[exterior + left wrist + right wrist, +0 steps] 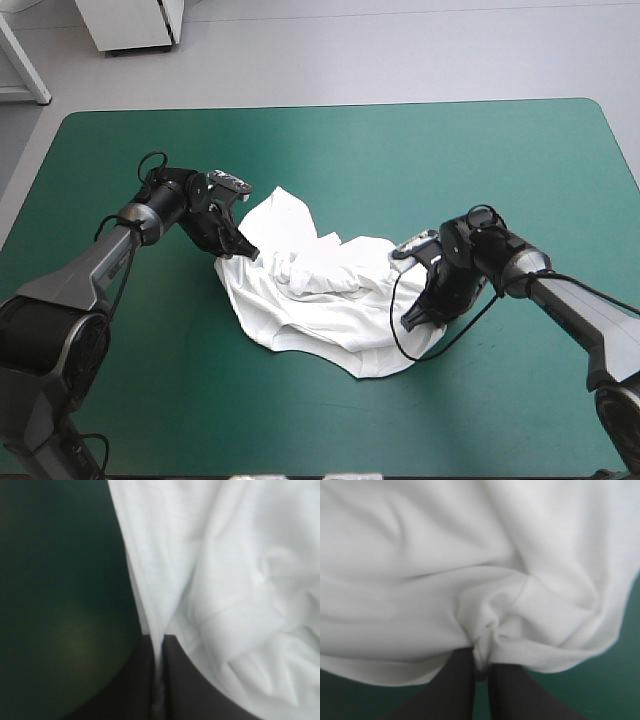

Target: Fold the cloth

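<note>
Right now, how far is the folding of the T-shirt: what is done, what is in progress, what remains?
Done: no fold shows yet; the T-shirt lies crumpled on the teal-green cover. In hand: the left gripper is shut on one edge, and the right gripper is shut on a bunched edge at the opposite side. Left: spreading it flat, then every fold.

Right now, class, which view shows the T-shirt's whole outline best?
The high view: the crumpled T-shirt lies whole on the table. The left wrist view shows only an edge pinched in the left tool; the right wrist view, a bunched fold in the right tool.
</note>
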Available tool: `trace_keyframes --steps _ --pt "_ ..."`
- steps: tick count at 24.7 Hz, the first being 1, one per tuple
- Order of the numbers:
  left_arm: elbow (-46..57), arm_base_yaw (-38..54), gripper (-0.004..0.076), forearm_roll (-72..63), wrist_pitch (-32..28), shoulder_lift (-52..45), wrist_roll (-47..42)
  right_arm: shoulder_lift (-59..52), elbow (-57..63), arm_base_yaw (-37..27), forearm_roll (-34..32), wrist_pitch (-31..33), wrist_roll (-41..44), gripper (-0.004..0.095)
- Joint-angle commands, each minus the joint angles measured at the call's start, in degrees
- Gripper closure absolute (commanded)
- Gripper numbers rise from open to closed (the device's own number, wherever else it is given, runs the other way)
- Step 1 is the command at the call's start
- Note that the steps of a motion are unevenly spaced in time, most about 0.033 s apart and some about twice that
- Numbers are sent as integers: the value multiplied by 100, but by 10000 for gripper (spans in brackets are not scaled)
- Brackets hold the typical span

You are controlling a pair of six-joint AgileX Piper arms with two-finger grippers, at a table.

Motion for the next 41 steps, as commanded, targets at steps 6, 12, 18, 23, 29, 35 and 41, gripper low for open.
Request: trace_keyframes --steps 6,12,18,23,29,35,41 --pt "-292 10 733 -50 633 -2317 -111 -1094 -2070 -46 -177 889 218 921" --pt "-2012 10 733 -60 887 -3198 -249 -1854 -3862 -46 -412 889 302 921" --pt "-4876 10 733 -211 468 -3287 -262 -1904 -6913 -46 -443 399 247 921" --pt "-5565 10 733 -833 434 -3533 -82 -2371 -7416 -46 -177 134 106 921" --pt "-5287 -1 733 -988 914 -4034 -161 -2985 -7005 -46 -177 218 175 921" --pt "-4227 -1 733 -1028 1515 -4620 -555 -3329 -6559 -46 -177 240 270 921" --pt "-3876 -1 733 -947 1489 -4419 -571 -3247 -5766 -46 -759 196 285 921"
